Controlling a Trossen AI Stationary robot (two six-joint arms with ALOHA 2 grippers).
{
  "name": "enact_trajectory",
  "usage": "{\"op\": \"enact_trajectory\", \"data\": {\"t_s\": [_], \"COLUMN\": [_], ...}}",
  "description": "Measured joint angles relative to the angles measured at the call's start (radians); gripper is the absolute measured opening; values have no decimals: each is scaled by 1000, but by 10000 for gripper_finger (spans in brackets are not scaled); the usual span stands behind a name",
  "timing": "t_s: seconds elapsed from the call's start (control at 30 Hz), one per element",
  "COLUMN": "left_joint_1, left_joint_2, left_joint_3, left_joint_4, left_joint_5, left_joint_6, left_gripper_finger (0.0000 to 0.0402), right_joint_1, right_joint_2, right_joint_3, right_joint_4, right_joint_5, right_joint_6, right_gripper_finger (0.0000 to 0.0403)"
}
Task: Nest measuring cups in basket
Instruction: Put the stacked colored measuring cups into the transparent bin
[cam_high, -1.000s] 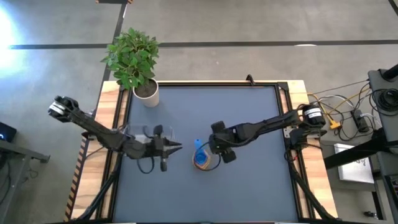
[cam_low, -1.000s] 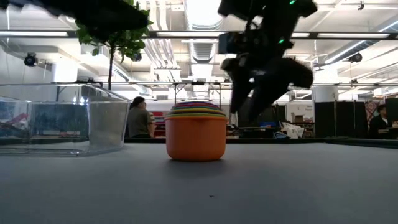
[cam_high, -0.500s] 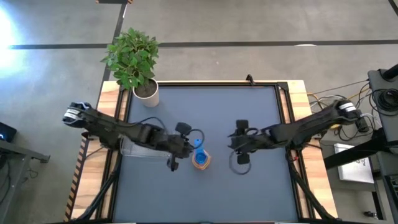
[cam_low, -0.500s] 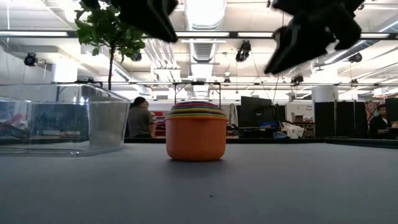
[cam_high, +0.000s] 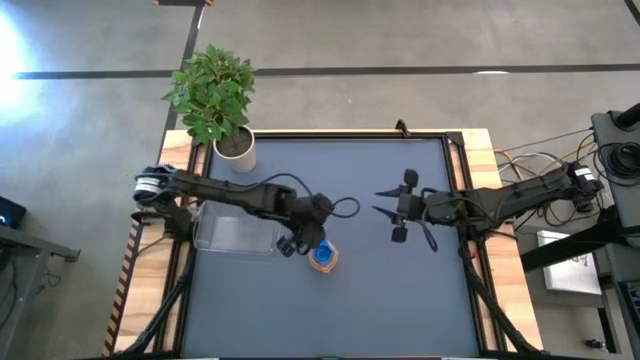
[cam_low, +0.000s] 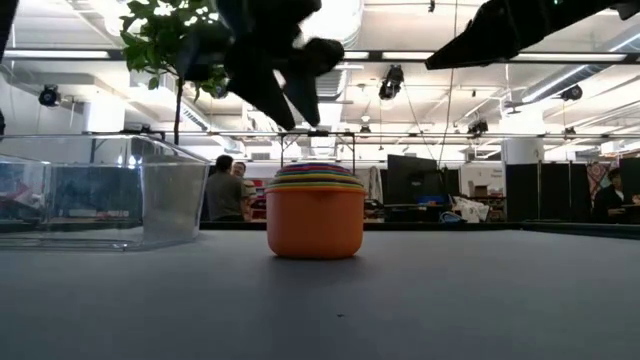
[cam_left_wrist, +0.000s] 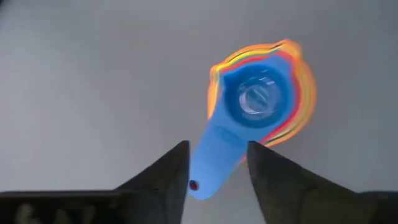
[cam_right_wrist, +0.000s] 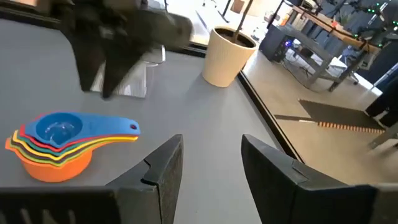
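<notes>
The measuring cups (cam_high: 323, 258) stand nested in one stack on the dark table mat, the orange one (cam_low: 315, 220) outermost and the blue one (cam_left_wrist: 255, 96) on top. The blue handle (cam_left_wrist: 214, 155) points toward the far edge. My left gripper (cam_left_wrist: 217, 163) hangs open above that handle, slanting down, with a finger showing on each side of it. It stays clear above the stack in the low view (cam_low: 290, 100). My right gripper (cam_high: 380, 207) is open, raised right of the stack, pointing left. The clear basket (cam_high: 235, 232) rests on the mat left of the cups.
A white pot with a green plant (cam_high: 236, 150) stands at the table's far left corner. Black rails (cam_high: 470, 190) frame the mat. Bare mat lies near the front edge and between the stack and my right gripper. People show in the room behind.
My left gripper has swung from over the basket toward the table's right to above the cup stack, tipping downward and rolling. My right gripper has drawn away from the stack toward the right edge, rising and levelling out. The stack has stayed put.
</notes>
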Motion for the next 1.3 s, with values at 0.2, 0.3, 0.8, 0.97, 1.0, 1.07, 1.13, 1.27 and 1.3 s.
{"op": "enact_trajectory", "data": {"t_s": [0.2, 0.3, 0.8, 0.97, 1.0, 1.07, 1.13, 1.27, 1.3], "left_joint_1": [22, 31, 36, 46, 48, 51, 51, 50, 50], "left_joint_2": [95, 135, 232, 232, 232, 235, 241, 277, 286], "left_joint_3": [101, 152, 160, 149, 148, 146, 146, 146, 146], "left_joint_4": [-102, -178, -187, -158, -150, -132, -124, -121, -121], "left_joint_5": [-4, -9, -111, -103, -96, -79, -79, -51, -51], "left_joint_6": [78, 115, 342, 395, 398, 402, 409, 410, 409], "left_gripper_finger": [234, 271, 295, 285, 283, 280, 279, 276, 276], "right_joint_1": [0, 0, 1, 1, 1, 1, 1, 1, 1], "right_joint_2": [8, 31, 60, 63, 63, 63, 63, 63, 63], "right_joint_3": [-14, -17, -21, -21, -21, -21, -21, -21, -21], "right_joint_4": [1, 1, 154, 154, 153, 156, 156, 157, 158], "right_joint_5": [-1, -2, -11, -11, -11, -11, -11, -11, -11], "right_joint_6": [6, 35, -41, -42, -43, -43, -43, -43, -43], "right_gripper_finger": [142, 137, 124, 117, 115, 113, 111, 109, 109]}}
